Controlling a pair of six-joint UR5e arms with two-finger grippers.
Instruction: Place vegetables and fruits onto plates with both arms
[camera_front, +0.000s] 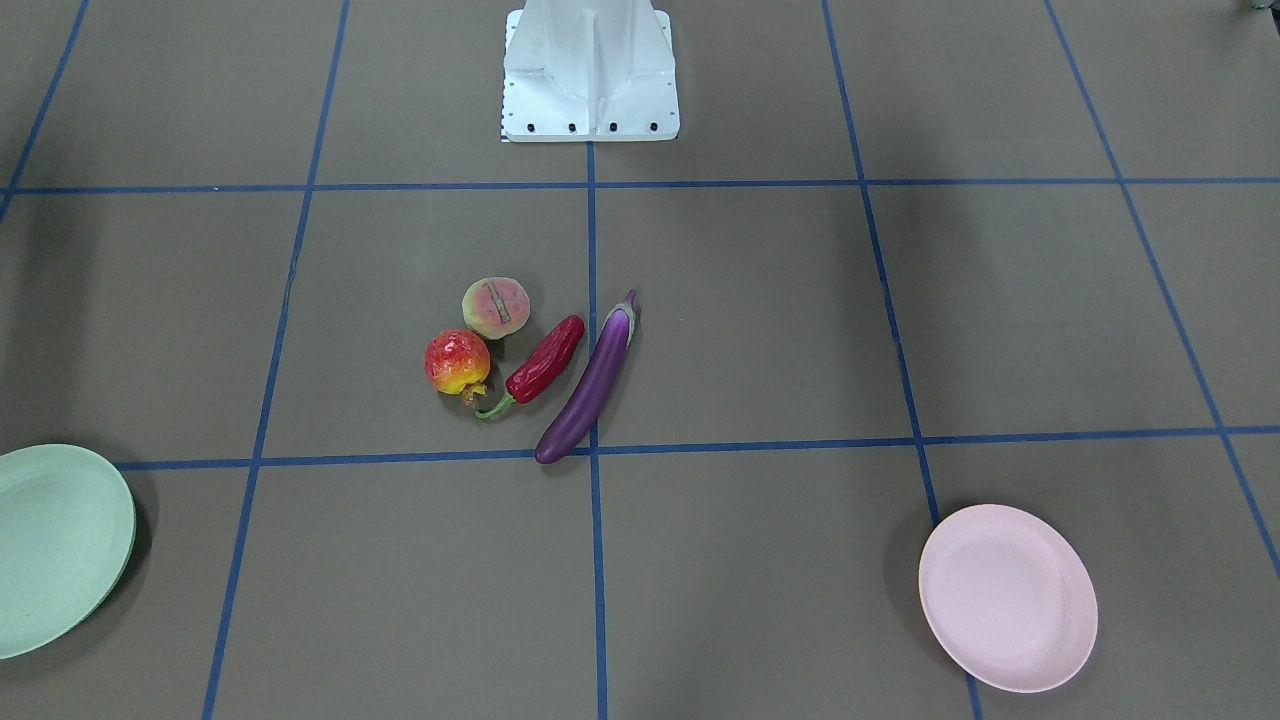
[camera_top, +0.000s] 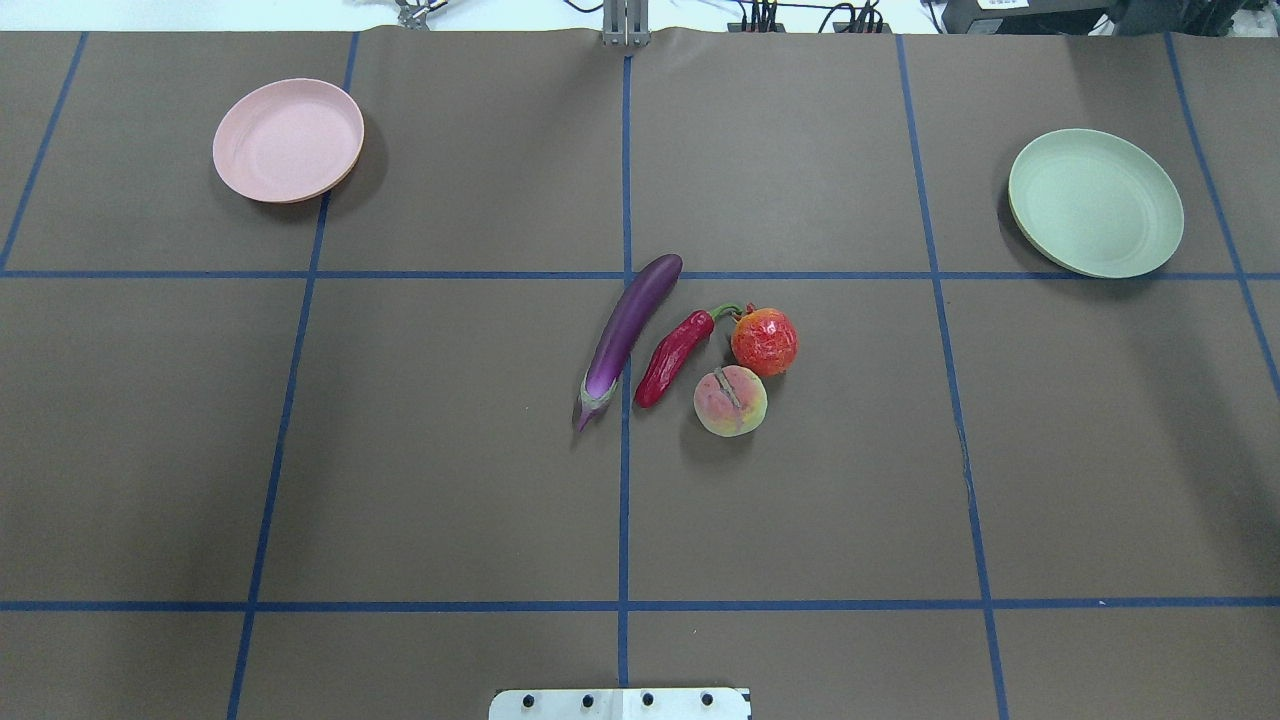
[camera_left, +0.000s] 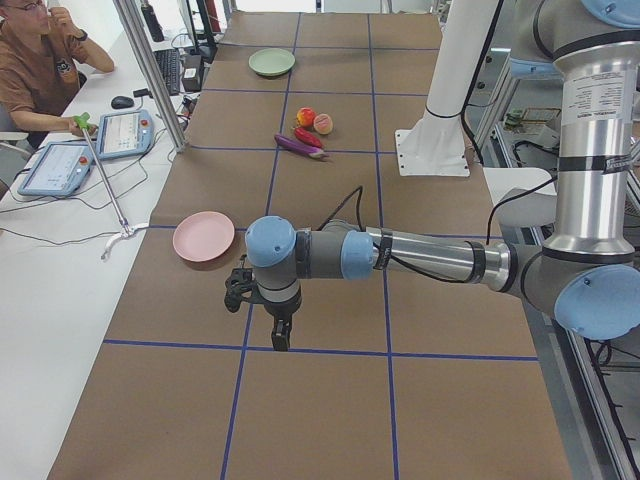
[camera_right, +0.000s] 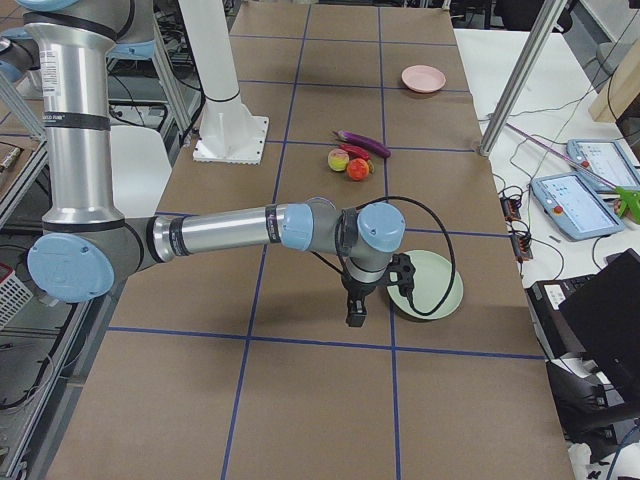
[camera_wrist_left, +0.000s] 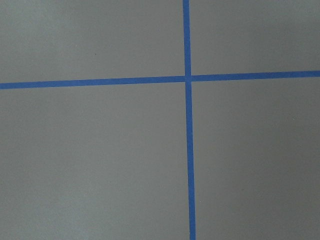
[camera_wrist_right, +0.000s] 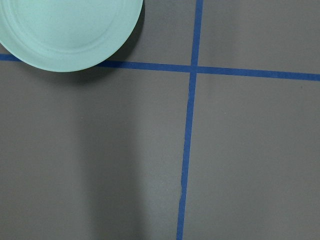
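Both plates sit bare as the sorting job waits for its first pick. The left gripper (camera_left: 283, 335) hangs well above the table (camera_top: 400, 450) just beside the pink plate (camera_top: 288, 140). The right gripper (camera_right: 355, 310) hangs beside the mint green plate (camera_top: 1095, 202). Only the side cameras catch them, so whether either is open or closed cannot be told.

The produce lies bunched at mid-table, well apart from both plates. The eggplant (camera_top: 630, 325) slants across the centre tape line. The chili pepper (camera_top: 675, 355) lies just beside it, its green stem curling up to the pomegranate (camera_top: 765, 342). The peach (camera_top: 731, 401) sits just beside that fruit, on the robot's side.

The likely opening move is an inward reach by each arm. It would go best staggered, since the four pieces crowd one small patch. The left arm (camera_left: 420, 258) looks best placed for the eggplant, gripped across its slim middle. The right arm (camera_right: 230, 232) could take the pomegranate from above, clear of the chili's stem. The round fruits may roll if nudged.

The count: one eggplant, one chili pepper, one pomegranate, one peach, two plates, two arms.
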